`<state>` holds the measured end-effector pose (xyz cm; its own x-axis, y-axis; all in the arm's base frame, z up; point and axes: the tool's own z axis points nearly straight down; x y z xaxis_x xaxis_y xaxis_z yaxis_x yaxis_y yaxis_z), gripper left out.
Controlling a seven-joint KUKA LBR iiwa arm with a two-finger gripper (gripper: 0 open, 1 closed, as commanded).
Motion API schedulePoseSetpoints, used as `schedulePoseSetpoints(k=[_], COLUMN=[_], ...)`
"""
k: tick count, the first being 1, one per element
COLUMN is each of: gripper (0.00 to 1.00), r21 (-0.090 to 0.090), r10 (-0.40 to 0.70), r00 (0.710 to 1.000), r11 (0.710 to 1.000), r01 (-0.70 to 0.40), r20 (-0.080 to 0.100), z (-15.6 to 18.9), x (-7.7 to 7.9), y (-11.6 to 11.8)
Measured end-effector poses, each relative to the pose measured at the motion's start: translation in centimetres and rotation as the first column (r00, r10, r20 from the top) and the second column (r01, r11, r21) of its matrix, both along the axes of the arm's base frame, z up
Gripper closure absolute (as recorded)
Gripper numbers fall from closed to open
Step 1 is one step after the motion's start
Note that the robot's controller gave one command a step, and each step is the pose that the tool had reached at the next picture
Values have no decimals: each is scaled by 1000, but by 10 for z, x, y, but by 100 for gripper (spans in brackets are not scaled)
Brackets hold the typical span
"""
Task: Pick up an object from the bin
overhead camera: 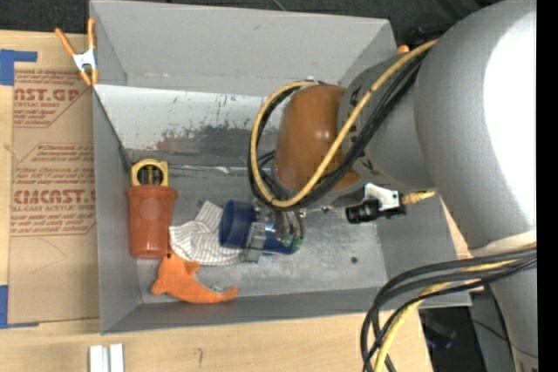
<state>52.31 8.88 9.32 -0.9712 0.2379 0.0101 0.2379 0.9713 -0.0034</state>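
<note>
The grey metal bin (235,39) filled the frame's middle. The silver arm hung in from the right with its gripper (277,233) low in the lower middle, against a dark blue plastic cylinder (235,225) lying on its side, likely the thing to pick; how far the gripper was open could not be told. Toward the lower left lay a tall orange plastic cup (148,220), a white checked cloth (199,244) touching the cylinder, an orange dolphin-shaped toy and a small yellow ring (148,173), none bearing readable writing.

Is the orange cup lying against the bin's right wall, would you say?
No, the orange cup lies by the left wall of the bin, with a white checked cloth between it and the blue cylinder.
</note>
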Motion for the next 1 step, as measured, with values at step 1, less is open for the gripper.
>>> schedulePoseSetpoints(k=[1], gripper=[100], r21=[2], r10=[-1], r00=[1000], r11=[1000], r01=[0], r20=[12], z=[15], x=[3], y=[1])
